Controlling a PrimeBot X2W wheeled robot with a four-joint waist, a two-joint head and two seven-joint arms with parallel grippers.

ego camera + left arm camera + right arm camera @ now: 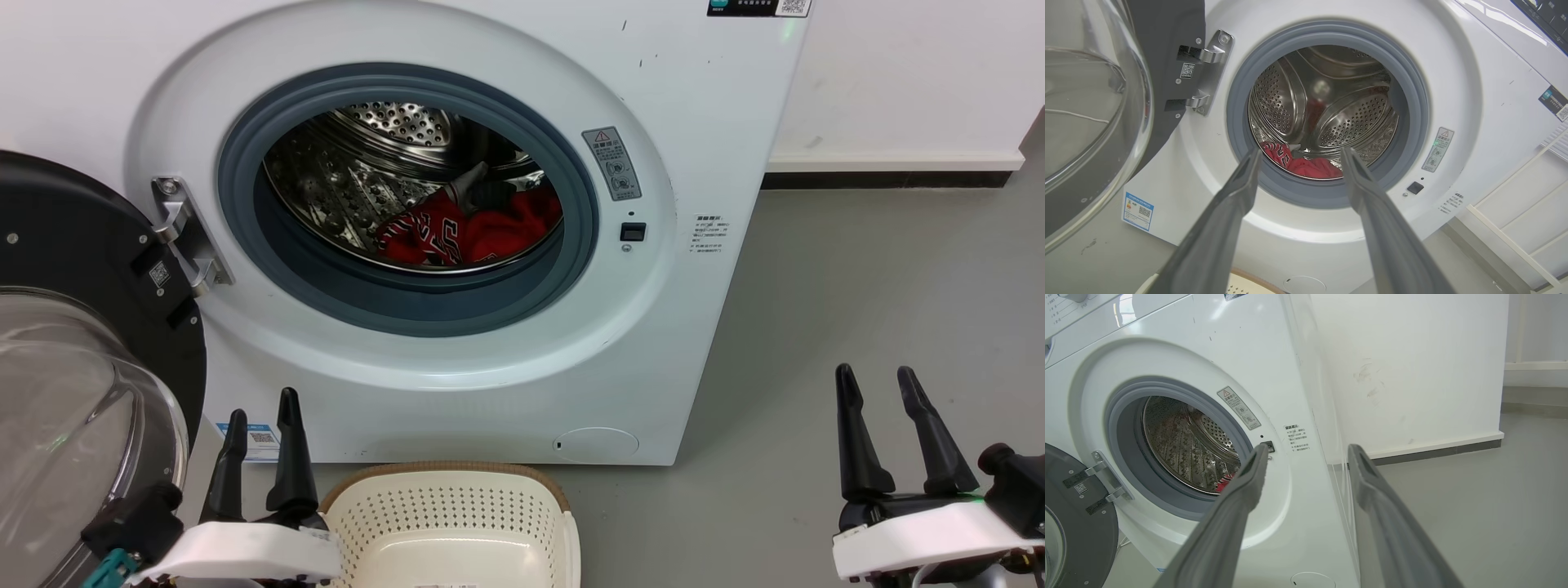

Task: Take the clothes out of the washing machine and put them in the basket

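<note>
The white washing machine (669, 163) stands ahead with its door (73, 343) swung wide to the left. Red clothes (473, 229) lie at the bottom of the steel drum, a jersey with lettering on the left and plain red cloth on the right; they also show in the left wrist view as clothes (1306, 165) and as a red sliver (1224, 486) in the right wrist view. The cream basket (449, 523) sits on the floor below the opening. My left gripper (261, 420) is open beside the basket's left rim. My right gripper (879, 384) is open over the floor, right of the machine.
Grey floor (857, 286) stretches to the right of the machine up to a white wall with a dark skirting (890, 175). The open glass door crowds the left side next to my left arm. A pale frame (1515, 228) stands right of the machine.
</note>
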